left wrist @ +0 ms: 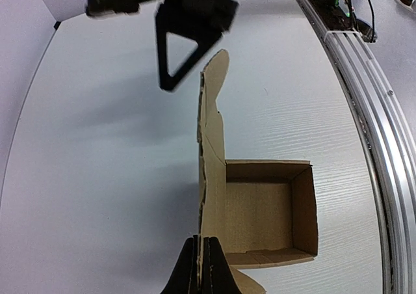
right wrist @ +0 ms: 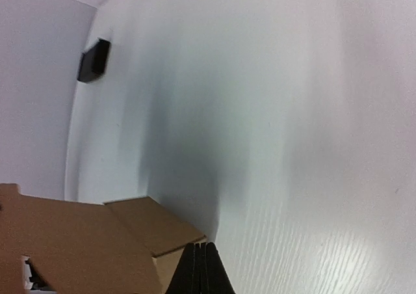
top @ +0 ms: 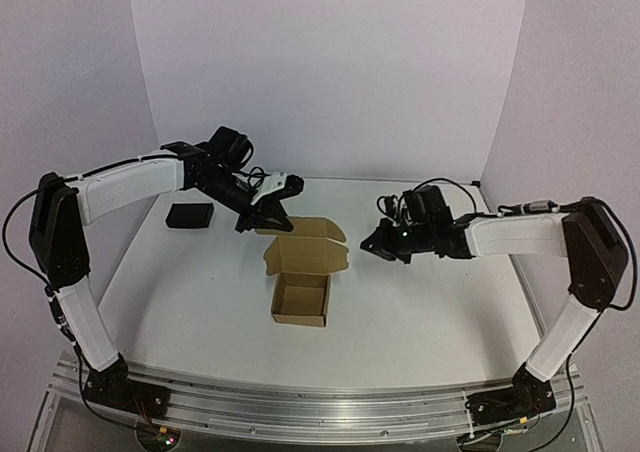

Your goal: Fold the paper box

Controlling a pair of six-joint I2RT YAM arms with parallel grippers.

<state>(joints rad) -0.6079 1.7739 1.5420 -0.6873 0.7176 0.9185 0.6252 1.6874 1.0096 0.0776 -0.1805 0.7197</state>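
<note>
The top camera looks down over the whole table (top: 420, 342) from behind; both wrist cameras sit close, sharing the paper box (left wrist: 266, 209).

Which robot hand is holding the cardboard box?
The left gripper: it pinches the upright lid flap of the paper box. The right gripper is shut on nothing.

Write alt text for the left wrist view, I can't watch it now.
The left gripper pinches the upright lid flap of the paper box, seen edge-on; the box's open tray lies just right of it on the white table. The right gripper hangs beyond the flap's tip.
</note>
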